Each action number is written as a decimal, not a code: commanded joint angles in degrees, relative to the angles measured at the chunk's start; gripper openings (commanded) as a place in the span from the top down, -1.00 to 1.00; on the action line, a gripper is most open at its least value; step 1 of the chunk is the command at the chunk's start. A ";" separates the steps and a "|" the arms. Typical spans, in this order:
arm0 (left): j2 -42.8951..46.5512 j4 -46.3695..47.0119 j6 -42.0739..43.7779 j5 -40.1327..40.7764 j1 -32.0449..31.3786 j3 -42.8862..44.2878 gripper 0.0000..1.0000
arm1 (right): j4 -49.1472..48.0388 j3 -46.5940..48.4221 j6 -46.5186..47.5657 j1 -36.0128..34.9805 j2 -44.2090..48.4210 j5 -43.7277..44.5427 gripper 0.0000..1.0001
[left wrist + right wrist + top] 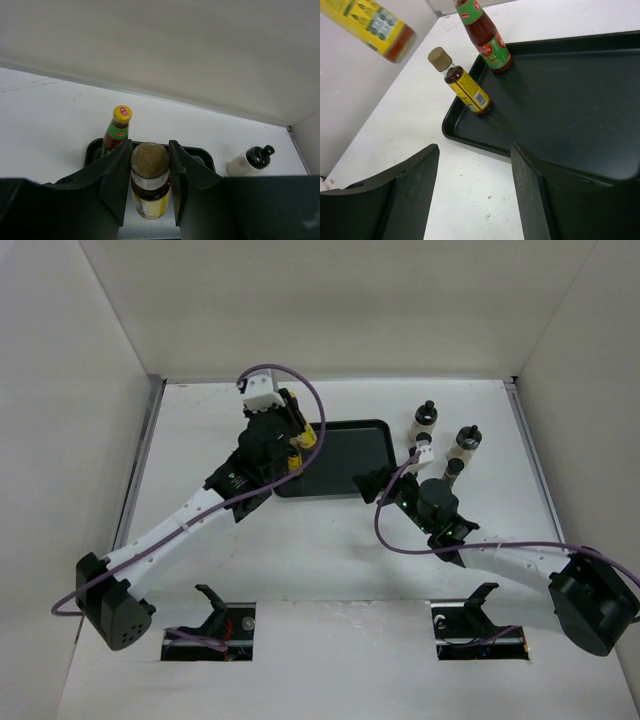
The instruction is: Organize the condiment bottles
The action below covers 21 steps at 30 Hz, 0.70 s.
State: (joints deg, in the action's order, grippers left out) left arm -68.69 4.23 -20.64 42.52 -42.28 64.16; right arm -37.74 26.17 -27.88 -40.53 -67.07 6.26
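Two fingers of the left gripper [150,150] are clamped on one tan-capped yellow-labelled bottle [148,200], held over the left end of the black tray [580,100]. A second yellow-labelled bottle [466,86] stands upright inside the tray near its left rim, with one green-labelled bottle [487,42] just behind it. The right gripper [475,147] hangs with its fingers apart, holding nothing, by the tray's near right corner. Two cream black-capped bottles stand on the table [330,550] right of the tray: the far cream bottle [426,419] and the near cream bottle [466,441], with one small dark jar [454,469] just beside the latter.
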 commanded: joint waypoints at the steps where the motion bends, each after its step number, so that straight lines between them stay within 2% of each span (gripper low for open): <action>1: -3.63 7.63 2.01 -1.39 -1.79 3.16 0.72 | -4.19 -0.51 0.02 0.76 2.29 1.56 -0.31; 15: -14.80 14.14 1.48 -1.56 -2.67 -3.34 0.72 | -4.01 -4.37 -2.18 4.80 8.88 8.67 -0.31; 21: -17.88 17.21 1.31 -1.21 -3.29 -7.20 0.71 | -4.54 -5.25 -2.97 5.60 9.77 8.94 -0.32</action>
State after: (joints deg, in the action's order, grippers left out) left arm -86.76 13.74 -19.27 40.71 -45.12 57.63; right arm -38.17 21.04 -29.87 -35.20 -58.22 13.76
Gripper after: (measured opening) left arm 0.308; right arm 0.657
